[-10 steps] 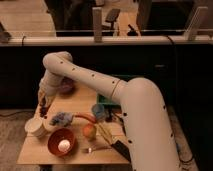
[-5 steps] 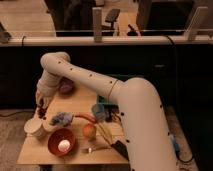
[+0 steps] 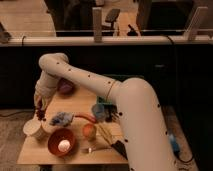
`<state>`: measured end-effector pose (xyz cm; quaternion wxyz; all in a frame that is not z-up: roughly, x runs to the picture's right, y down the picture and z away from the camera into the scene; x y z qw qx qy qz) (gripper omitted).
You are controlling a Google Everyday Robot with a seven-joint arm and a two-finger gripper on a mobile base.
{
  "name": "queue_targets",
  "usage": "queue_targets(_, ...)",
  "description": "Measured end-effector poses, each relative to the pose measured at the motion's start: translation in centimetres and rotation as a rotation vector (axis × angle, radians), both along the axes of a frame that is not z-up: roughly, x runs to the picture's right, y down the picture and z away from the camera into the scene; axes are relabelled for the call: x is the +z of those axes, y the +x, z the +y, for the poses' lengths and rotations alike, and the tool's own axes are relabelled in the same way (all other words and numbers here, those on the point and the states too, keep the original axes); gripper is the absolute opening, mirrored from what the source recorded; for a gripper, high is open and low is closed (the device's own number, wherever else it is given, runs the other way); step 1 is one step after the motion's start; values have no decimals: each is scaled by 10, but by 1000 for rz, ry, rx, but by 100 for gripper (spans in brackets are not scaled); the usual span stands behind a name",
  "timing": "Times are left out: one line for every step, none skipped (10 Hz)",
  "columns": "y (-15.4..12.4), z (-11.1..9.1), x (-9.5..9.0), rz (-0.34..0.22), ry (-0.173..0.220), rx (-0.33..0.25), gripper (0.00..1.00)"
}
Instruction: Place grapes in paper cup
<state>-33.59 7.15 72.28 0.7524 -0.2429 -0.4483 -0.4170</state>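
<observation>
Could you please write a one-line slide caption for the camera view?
The arm's gripper hangs just above the paper cup at the edge of the wooden table, with a red bowl alongside.

A white arm (image 3: pixel 131 102) stretched from lower right up to a bent elbow at upper left, its gripper (image 3: pixel 39 113) pointing downward at far left.

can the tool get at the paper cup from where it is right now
Probably yes. The tool hangs just above the paper cup, with the held grapes between them. The red bowl sits beside the cup, out of the way.
</observation>
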Motion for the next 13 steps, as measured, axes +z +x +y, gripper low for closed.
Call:
queue_targets(2,-7,-4,8,11,-6,0)
queue_targets(4,-15,-10,20,23,-15,0)
queue_targets(5,-18,-13,27,29,-26,0)
queue_targets(3,-21,-17,32,36,-41,0)
queue_targets(3,-22,-18,37,40,-53,0)
queue_targets(2,-25,-21,40,46,-64,0)
queue_targets(-1,-26,-24,33,51,-85,0)
queue_targets(-6,-26,-28,23,56,-103,0)
queue_targets(-12,-25,-31,11,59,-121,0)
queue_targets(-19,-25,-34,-3,62,-140,0)
queue_targets(-24,-24,-37,-16,64,-154,0)
queue_targets(-29,-22,-38,-28,66,-168,0)
queue_targets(-33,-20,-40,-37,67,-178,0)
